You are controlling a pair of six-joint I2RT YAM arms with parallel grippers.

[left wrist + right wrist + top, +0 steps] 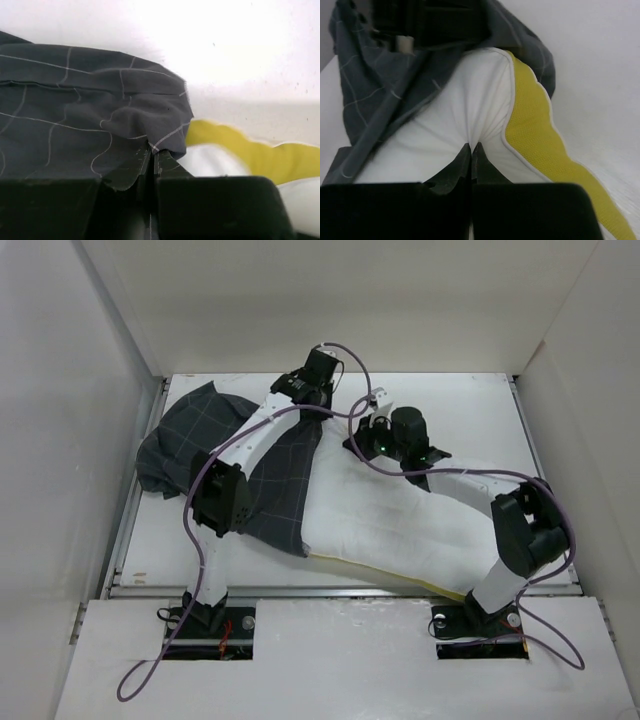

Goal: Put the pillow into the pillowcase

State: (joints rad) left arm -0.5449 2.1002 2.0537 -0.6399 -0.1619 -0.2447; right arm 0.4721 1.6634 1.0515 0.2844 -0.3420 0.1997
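From above, the pillow [400, 520] lies across the desk [470, 405], its left end inside the pillowcase [200, 430]. The left end effector [303, 388] and right end effector [368, 435] sit at its far edge. The left wrist view shows the left one clenched on the pillowcase hem. The right wrist view shows the right one pinching white pillow fabric.

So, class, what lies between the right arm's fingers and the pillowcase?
Only the pillow. In the right wrist view, its white bulge fills the stretch from the shut right fingers, which pinch it, up to the pillowcase edge.
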